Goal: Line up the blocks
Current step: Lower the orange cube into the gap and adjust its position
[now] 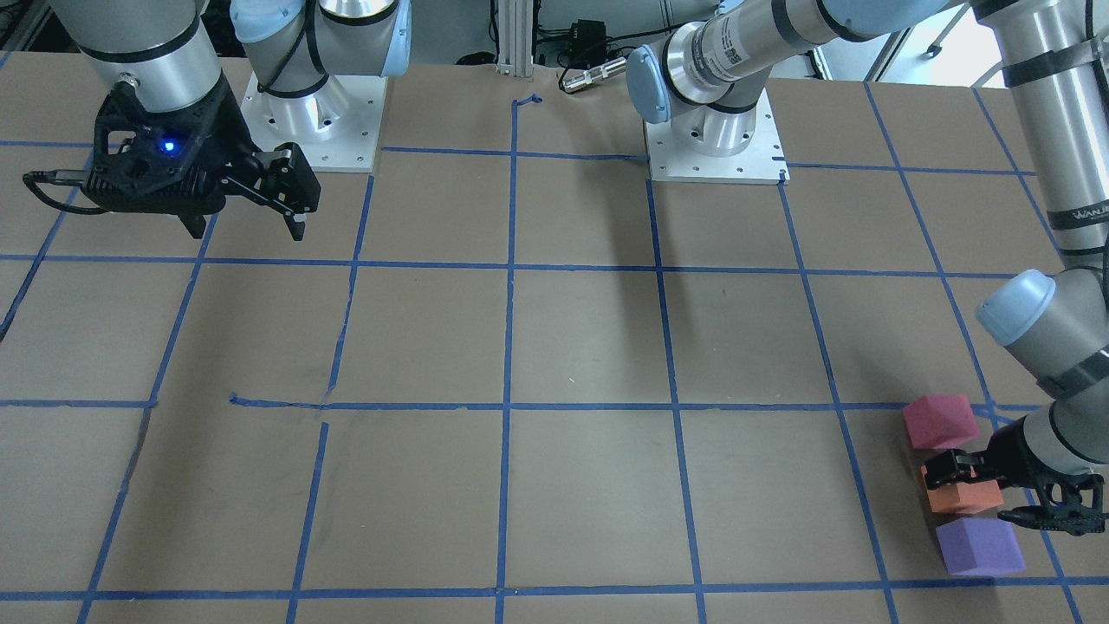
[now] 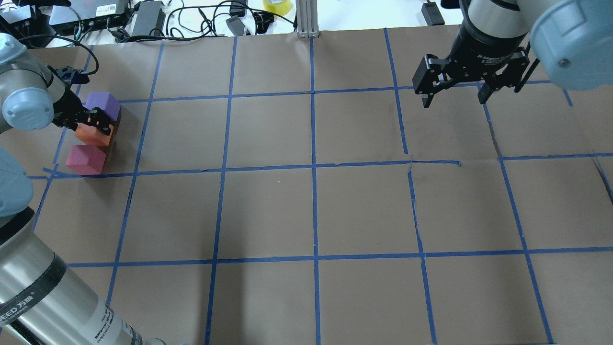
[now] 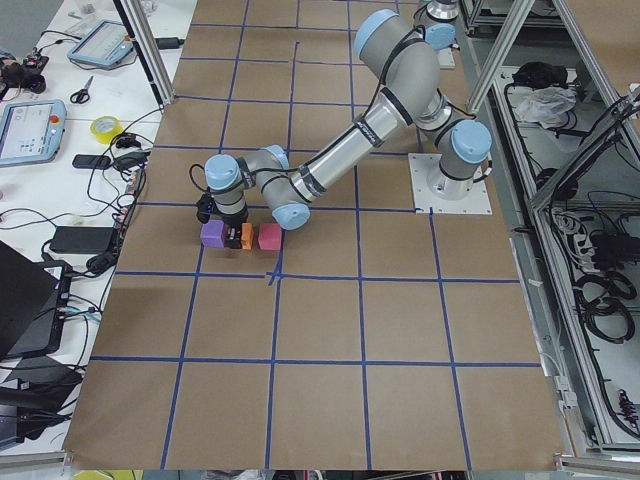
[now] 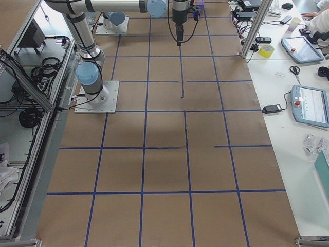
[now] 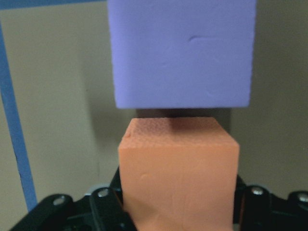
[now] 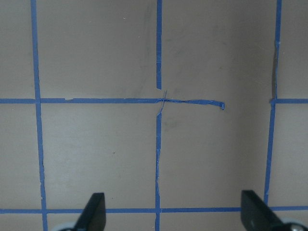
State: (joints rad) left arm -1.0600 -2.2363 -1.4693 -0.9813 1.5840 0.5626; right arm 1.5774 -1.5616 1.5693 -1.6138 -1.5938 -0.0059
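Three foam blocks stand in a short row at the table's far left. The purple block (image 2: 104, 104) is farthest out, the orange block (image 2: 92, 136) is in the middle and the pinkish-red block (image 2: 86, 160) is nearest. My left gripper (image 2: 91, 125) is opening around the orange block. In the left wrist view the orange block (image 5: 178, 175) sits between the fingers, with the purple block (image 5: 183, 53) just beyond it across a narrow gap. The front view shows the same row: pinkish-red block (image 1: 940, 421), orange block (image 1: 963, 497), purple block (image 1: 981, 546). My right gripper (image 2: 452, 96) hangs open and empty above the table's far right.
Brown paper with a grid of blue tape lines (image 2: 313, 167) covers the table. Cables, power bricks and a roll of yellow tape (image 2: 277, 5) lie beyond the far edge. An aluminium post (image 2: 306, 19) stands at the far middle edge.
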